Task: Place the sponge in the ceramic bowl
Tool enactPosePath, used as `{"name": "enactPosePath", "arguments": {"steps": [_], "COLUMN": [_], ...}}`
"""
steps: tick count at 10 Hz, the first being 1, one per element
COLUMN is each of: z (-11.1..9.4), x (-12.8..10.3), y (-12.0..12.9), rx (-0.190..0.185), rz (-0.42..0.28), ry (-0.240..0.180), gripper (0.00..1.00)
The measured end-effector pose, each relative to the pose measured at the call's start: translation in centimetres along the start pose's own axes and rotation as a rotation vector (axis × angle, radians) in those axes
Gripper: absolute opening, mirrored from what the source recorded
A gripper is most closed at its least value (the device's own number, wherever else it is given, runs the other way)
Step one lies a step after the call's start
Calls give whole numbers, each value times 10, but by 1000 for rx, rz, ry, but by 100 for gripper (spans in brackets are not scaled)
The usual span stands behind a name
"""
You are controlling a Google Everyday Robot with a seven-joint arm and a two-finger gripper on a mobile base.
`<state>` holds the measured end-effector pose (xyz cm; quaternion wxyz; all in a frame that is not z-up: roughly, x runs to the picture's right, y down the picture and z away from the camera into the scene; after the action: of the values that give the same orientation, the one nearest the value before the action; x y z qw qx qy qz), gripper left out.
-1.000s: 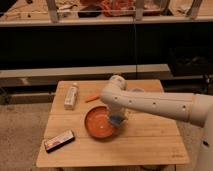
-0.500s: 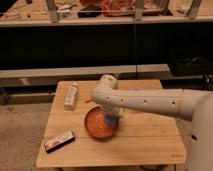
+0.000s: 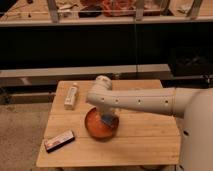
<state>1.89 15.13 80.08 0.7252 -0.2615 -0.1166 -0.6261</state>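
While the jaws are hanging closed on the sponge just over the ceramic bowl, only letting go seems to be remaining.

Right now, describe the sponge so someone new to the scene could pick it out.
On the wooden table, find the orange-red bowl under the white arm. The sponge is the small blue block at the gripper, over the bowl's inside. Nothing else is blue; the bar nearby is dark and flat.
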Motion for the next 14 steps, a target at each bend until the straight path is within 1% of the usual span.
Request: {"name": "enactPosePath", "arguments": {"steps": [3, 5, 14], "z": [6, 9, 18], "x": [-2, -4, -9], "y": [-8, -8, -19], "rx": [-4, -4, 8], "rz": [-21, -31, -101], "ry": [-3, -5, -12], "gripper": [0, 0, 0]}}
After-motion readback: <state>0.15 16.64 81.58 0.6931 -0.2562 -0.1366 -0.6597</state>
